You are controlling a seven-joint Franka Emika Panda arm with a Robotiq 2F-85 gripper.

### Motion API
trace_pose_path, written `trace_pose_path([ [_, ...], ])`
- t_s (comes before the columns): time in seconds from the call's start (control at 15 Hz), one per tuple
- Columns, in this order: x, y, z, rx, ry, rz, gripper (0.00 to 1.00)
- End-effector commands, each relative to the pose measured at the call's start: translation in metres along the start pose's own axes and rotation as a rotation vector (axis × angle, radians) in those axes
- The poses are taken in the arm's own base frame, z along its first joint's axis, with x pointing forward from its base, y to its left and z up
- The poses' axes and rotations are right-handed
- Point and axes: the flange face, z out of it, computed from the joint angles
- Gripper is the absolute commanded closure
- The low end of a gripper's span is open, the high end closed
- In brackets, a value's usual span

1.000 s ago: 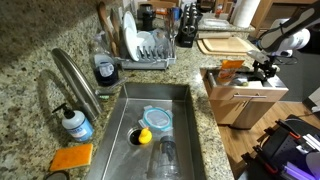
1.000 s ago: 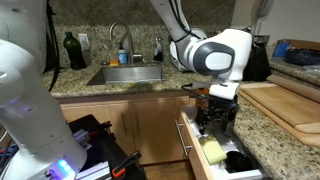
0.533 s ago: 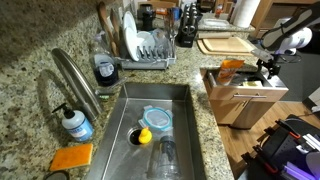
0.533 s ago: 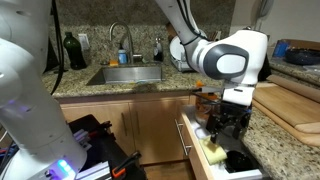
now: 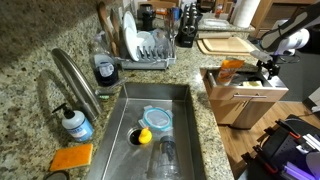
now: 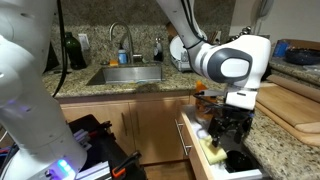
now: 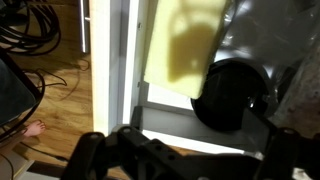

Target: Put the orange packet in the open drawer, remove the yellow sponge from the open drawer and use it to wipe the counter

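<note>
A speckled brown granite counter point(image 5: 25, 60) surrounds a steel sink point(image 5: 183, 97). Left of the sink stands a curved metal faucet point(image 5: 75, 75), with a clear soap bottle point(image 5: 76, 124) beside it and a flat orange rectangular pad point(image 5: 70, 157) nearer. A wire dish rack point(image 5: 150, 48) sits beyond the sink, a pale wooden cutting board point(image 5: 226, 44) to its right. The light wooden open drawer point(image 5: 240, 92) juts out right of the sink, a small crinkly orange packet point(image 5: 232, 65) at its far edge. Inside, a yellow sponge point(image 6: 211, 149) lies just beside a black round object point(image 7: 232, 95), under the black robot gripper point(image 6: 232, 138).

gripper point(image 5: 268, 70) over open drawer point(image 5: 243, 93), jaws unclear
</note>
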Motion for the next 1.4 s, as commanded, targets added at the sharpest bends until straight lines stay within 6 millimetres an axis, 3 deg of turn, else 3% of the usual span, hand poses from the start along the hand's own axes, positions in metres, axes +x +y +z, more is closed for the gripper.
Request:
trace_pose_path([
  [0.0, -0.009, -0.009, 0.026, -0.077, 0.019, -0.011, 0.00],
  [0.27, -0.016, -0.011, 0.041, -0.124, 0.038, -0.020, 0.00],
  [0.93, -0.042, -0.015, 0.049, -0.117, 0.091, 0.004, 0.00],
  [1.0, -0.042, -0.015, 0.050, -0.119, 0.095, 0.005, 0.07],
  [1.07, -0.038, -0.016, 0.052, -0.124, 0.097, 0.006, 0.26],
  [1.33, -0.023, -0.018, 0.055, -0.141, 0.097, 0.034, 0.54],
])
